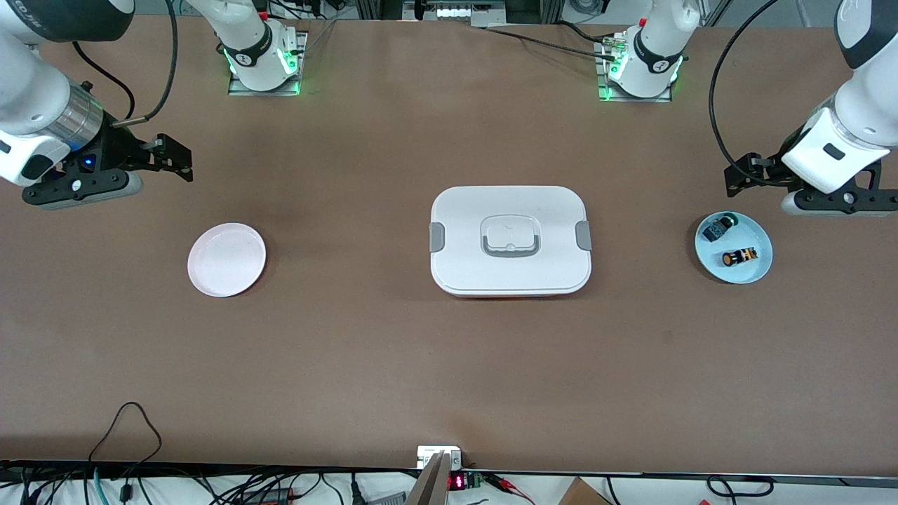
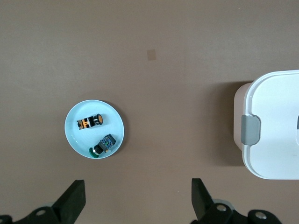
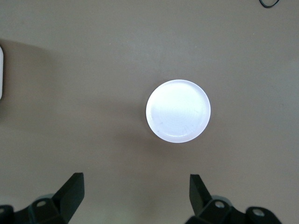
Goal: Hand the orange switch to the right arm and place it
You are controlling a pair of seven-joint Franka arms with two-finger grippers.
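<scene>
The orange switch [image 1: 741, 257] lies on its side in a light blue dish [image 1: 752, 235] at the left arm's end of the table. It also shows in the left wrist view [image 2: 90, 122], in the same dish [image 2: 76, 135]. My left gripper [image 1: 742, 174] is open and empty, over the bare table just beside the dish; in its wrist view [image 2: 138, 200] nothing lies between the fingers. My right gripper [image 1: 175, 160] is open and empty at the right arm's end of the table, over bare table near a pale round plate [image 1: 226, 259]. Its wrist view [image 3: 135, 196] shows the plate [image 3: 178, 111] empty.
A small black switch with green-blue parts [image 1: 721, 227] lies in the same dish, farther from the front camera than the orange one; it also shows in the left wrist view [image 2: 103, 145]. A white lidded box with grey clips [image 1: 510, 240] stands mid-table between dish and plate.
</scene>
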